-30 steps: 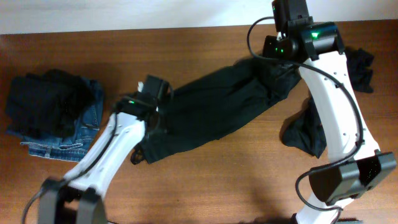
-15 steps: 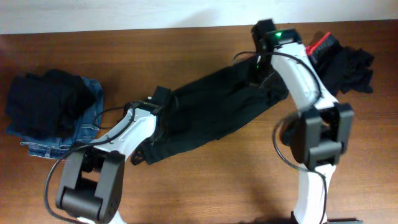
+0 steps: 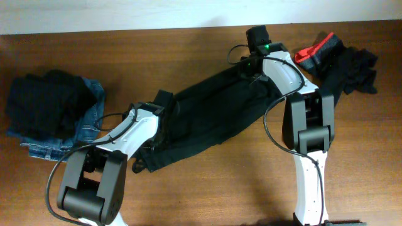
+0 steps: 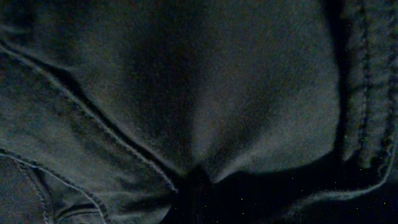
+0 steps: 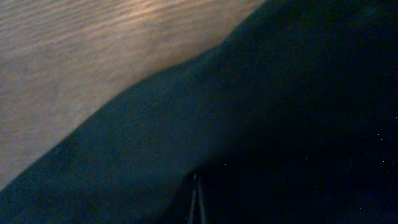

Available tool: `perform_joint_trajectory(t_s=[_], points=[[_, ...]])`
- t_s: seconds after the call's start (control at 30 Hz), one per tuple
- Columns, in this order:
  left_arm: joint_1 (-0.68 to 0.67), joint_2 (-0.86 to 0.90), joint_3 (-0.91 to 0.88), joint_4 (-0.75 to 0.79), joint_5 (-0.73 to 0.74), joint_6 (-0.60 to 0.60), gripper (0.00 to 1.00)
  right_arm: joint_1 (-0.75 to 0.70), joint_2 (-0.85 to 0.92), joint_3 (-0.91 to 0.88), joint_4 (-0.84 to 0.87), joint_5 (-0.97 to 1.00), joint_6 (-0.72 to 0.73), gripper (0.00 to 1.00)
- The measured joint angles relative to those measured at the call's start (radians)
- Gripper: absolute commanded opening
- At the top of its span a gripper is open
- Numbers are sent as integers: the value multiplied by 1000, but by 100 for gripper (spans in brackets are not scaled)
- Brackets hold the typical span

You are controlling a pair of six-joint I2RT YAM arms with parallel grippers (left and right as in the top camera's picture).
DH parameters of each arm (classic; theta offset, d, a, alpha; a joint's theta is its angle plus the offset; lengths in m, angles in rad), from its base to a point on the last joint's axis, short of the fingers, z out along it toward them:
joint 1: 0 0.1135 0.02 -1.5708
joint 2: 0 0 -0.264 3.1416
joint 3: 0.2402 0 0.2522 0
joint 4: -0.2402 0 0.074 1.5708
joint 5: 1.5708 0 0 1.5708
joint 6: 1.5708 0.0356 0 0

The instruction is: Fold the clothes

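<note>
Diagonally, a taut, elongated black garment (image 3: 213,116)

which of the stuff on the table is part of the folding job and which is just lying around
Part of the job: large black garment, pinched at its ends by the left gripper and right gripper; black pile on the blue jeans; red-edged piece; black heap beside it.
Just lying about: nothing seen, only the wooden table itself.
</note>
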Motion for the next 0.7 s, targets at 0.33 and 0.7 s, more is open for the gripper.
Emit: perform_joint_trajectory(t_s=[0.33, 0.7], points=[[-1, 0, 0, -10, 1, 0, 0, -162, 0, 218, -134, -240, -33, 4], [-1, 1, 0, -12, 0, 0, 0, -272, -65, 502, -648, -274, -139, 4]])
